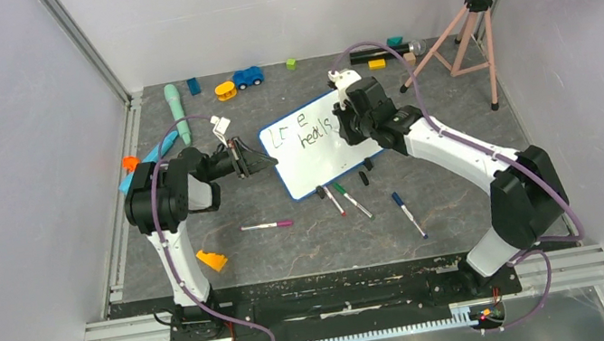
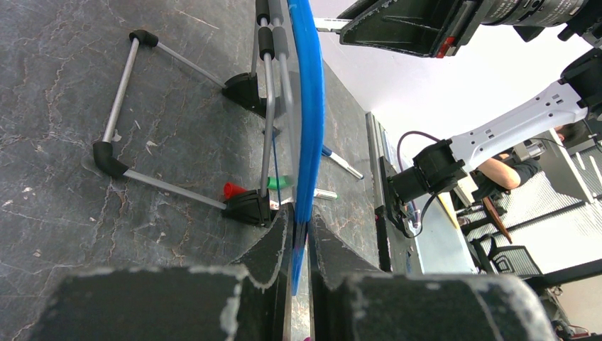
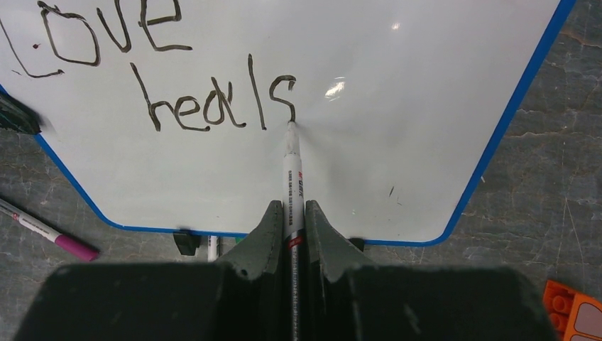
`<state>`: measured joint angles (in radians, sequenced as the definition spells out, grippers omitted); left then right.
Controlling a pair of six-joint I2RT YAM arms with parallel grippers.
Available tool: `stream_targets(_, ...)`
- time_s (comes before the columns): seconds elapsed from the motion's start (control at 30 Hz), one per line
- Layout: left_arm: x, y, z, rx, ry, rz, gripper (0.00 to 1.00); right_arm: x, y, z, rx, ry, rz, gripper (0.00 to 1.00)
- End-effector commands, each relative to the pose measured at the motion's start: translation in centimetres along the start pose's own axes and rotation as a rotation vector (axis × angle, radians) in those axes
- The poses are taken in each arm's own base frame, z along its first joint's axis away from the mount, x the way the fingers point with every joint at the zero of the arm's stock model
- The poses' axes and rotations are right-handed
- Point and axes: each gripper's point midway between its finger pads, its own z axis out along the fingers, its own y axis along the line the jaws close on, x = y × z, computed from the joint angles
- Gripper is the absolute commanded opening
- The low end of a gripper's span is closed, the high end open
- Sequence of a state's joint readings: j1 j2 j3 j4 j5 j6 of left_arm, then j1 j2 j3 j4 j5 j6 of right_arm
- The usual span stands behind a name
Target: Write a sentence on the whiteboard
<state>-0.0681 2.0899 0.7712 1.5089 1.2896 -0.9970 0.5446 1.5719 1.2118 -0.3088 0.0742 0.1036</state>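
Note:
The whiteboard (image 1: 315, 161), white with a thin blue frame and black feet, stands tilted at the table's middle. My left gripper (image 1: 265, 162) is shut on its left edge; in the left wrist view the blue frame (image 2: 307, 106) runs between my left gripper (image 2: 300, 238). The sentence (image 3: 163, 78) reads "Love" and, below it, "heals". My right gripper (image 3: 292, 220) is shut on a marker (image 3: 292, 177) whose tip touches the board at the bottom of the "s". In the top view my right gripper (image 1: 347, 118) covers the board's right part.
Several loose markers (image 1: 349, 201) lie in front of the board, a pink one (image 1: 267, 225) to the left. An orange wedge (image 1: 212, 260) sits near the left arm. Toys (image 1: 246, 77) and a teal tool (image 1: 177, 110) lie at the back. A tripod (image 1: 459, 31) stands at back right.

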Motion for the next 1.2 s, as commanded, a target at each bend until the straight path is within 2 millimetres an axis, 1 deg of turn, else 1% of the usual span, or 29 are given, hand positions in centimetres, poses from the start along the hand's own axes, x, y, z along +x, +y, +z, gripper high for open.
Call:
stream_targets(0.0, 1.0, -1.0, -0.2, 0.048, 0.053, 0.046, 0.02, 0.0, 0.0, -0.2, -0.016, -0.013, -0.002, 0.0)
stream_targets(0.2, 1.0, -1.0, -0.2, 0.048, 0.054, 0.045, 0.02, -0.7, 0.9, -0.2, -0.069, -0.036, 0.001, 0.0)
stream_targets(0.3, 1.0, -1.0, -0.2, 0.048, 0.053, 0.045, 0.02, -1.4, 1.0, -0.5, -0.071, -0.057, 0.002, 0.0)
stream_targets(0.4, 1.1, -1.0, -0.2, 0.047, 0.054, 0.042, 0.02, -2.3, 1.9, -1.4, -0.123, -0.087, 0.0, 0.0)
stream_targets(0.53, 1.0, -1.1, -0.2, 0.048, 0.054, 0.044, 0.02, -2.6, 2.5, -3.3, -0.171, -0.141, -0.005, 0.0)
stream_targets(0.57, 1.0, -1.1, -0.2, 0.048, 0.054, 0.044, 0.02, -2.3, 2.5, -3.7, -0.172, -0.15, -0.007, 0.0)
stream_targets(0.63, 1.0, -1.1, -0.2, 0.048, 0.055, 0.044, 0.02, -2.3, 2.3, -4.7, -0.168, -0.183, -0.008, 0.0)
stream_targets(0.7, 1.0, -1.0, -0.2, 0.047, 0.054, 0.043, 0.02, -1.9, 2.0, -5.2, -0.159, -0.193, -0.011, 0.0)
stream_targets(0.9, 1.1, -1.1, -0.2, 0.046, 0.052, 0.043, 0.02, -0.3, 1.7, -5.0, -0.13, -0.152, -0.008, 0.0)
stream_targets(1.0, 1.1, -1.1, -0.3, 0.038, 0.043, 0.043, 0.02, 0.1, 1.8, -4.9, -0.084, -0.143, -0.036, 0.0)
stream_targets(1.17, 1.3, -1.2, -0.3, 0.039, 0.045, 0.045, 0.02, 0.7, 3.3, -4.7, -0.09, -0.131, -0.074, 0.0)
